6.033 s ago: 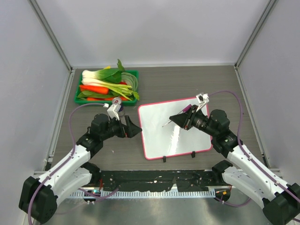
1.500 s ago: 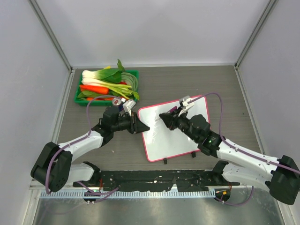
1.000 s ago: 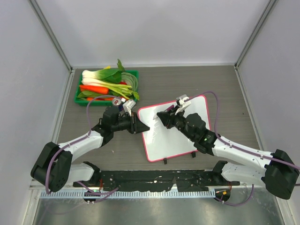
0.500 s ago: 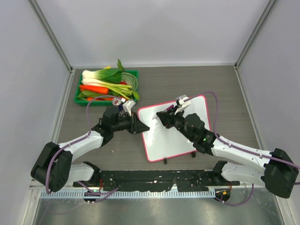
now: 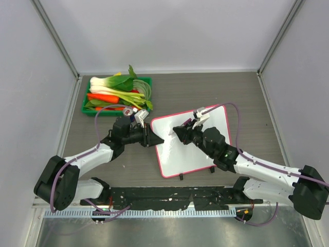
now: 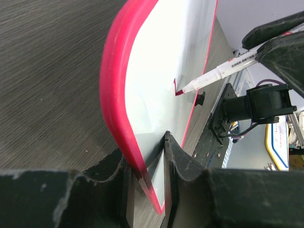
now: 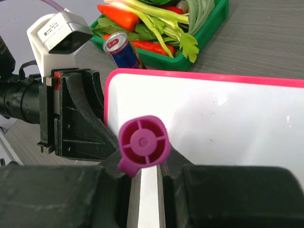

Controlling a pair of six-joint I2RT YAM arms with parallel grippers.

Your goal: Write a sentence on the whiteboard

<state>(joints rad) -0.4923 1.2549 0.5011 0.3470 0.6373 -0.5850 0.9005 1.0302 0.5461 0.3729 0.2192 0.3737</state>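
The whiteboard (image 5: 181,154), glossy white with a pink-red frame, lies tilted on the table. My left gripper (image 5: 154,140) is shut on its left edge; in the left wrist view the fingers (image 6: 147,156) pinch the pink frame (image 6: 116,95). My right gripper (image 5: 181,131) is shut on a marker (image 7: 143,142) with a magenta end cap. The marker (image 6: 218,73) touches its tip to the whiteboard (image 6: 156,57) near the upper left corner. Of the sentence only a short pink stroke (image 6: 175,88) shows, right at the tip.
A green tray (image 5: 87,103) of bok choy, carrots and other vegetables stands at the back left. A small blue-red can (image 7: 118,47) stands between the tray and the board. Grey walls enclose the table on three sides. Two black feet (image 5: 181,176) stick out from the board's near edge.
My right gripper has shifted the marker to the left on the board. The left gripper has closed on the board, and the board has shifted slightly.
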